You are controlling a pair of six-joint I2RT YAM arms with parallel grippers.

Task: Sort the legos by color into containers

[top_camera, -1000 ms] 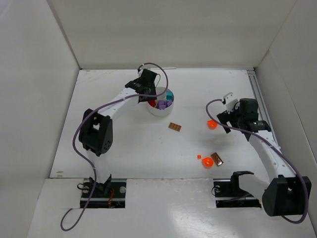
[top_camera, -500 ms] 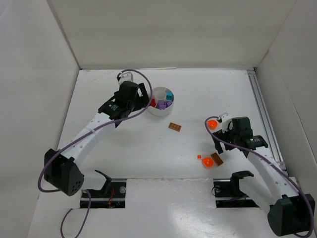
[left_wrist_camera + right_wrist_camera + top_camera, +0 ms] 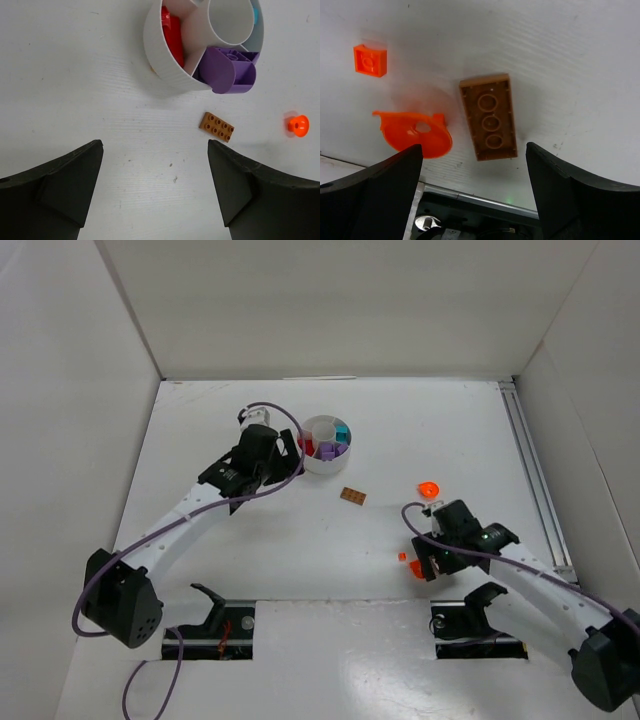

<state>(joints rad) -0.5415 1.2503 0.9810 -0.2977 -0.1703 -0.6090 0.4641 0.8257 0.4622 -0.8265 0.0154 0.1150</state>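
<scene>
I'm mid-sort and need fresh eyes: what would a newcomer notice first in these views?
First, the white dish toward the table's far side, with purple pieces and a red piece in separate wedges. Then the bright cluster near the front edge, where a curved orange piece and a small orange square lie beside an upside-down brown brick, below the open right gripper.

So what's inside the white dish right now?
Red pieces in one wedge, purple pieces in the next, teal pieces beyond; central well empty. Far wedges can't be made out.
</scene>
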